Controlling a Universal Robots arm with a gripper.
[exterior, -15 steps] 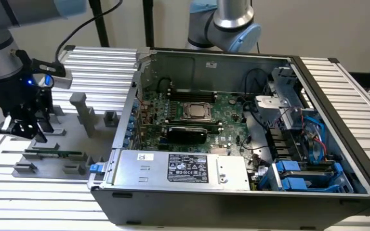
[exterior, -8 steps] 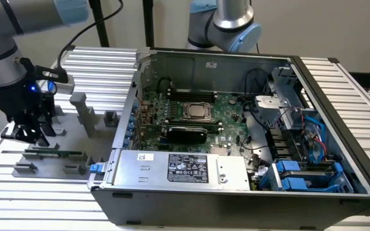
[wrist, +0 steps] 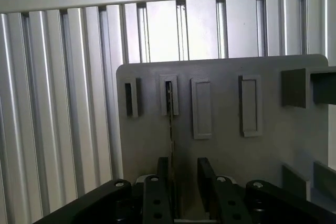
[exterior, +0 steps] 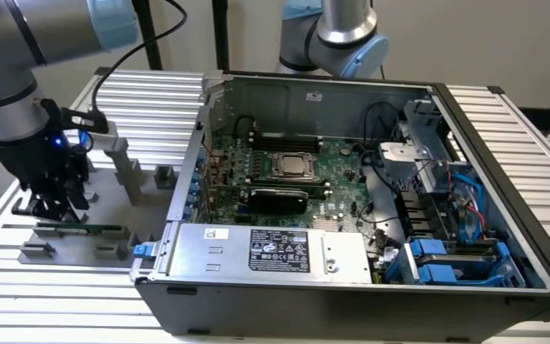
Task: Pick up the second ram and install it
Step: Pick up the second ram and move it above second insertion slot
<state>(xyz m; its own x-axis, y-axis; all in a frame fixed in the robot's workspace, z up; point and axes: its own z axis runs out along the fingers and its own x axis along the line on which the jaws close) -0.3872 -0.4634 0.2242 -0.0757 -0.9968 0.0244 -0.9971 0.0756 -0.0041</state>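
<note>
Now, claw: the claw [exterior: 51,206] [wrist: 184,169] hangs low over the grey holder plate [wrist: 226,150], off the exterior view's left of the open computer case [exterior: 351,304]. Its two dark fingers [wrist: 206,179] stand apart with a clear gap and grip nothing.
Second ram: the second ram [exterior: 79,230] [wrist: 170,119] stands on edge in the holder blocks [exterior: 111,249], left of the case and just below the claw. From the wrist it is seen edge-on, running from a slot into the gap and close along one finger. Whether they touch cannot be told.
Counter: the counter [exterior: 65,304] [wrist: 52,103] is ribbed aluminium slats and carries the plate and the case.
Room: a pale wall [exterior: 466,36] behind the case.
In the way: a grey upright post [exterior: 125,168] stands between the claw and the case.
Case: lid off. Inside are the motherboard [exterior: 342,193], a silver power supply [exterior: 256,251] along the near wall and blue drive caddies [exterior: 447,261] at the right end.
Other arm: a second arm [exterior: 337,36] rises behind the case's far wall.
</note>
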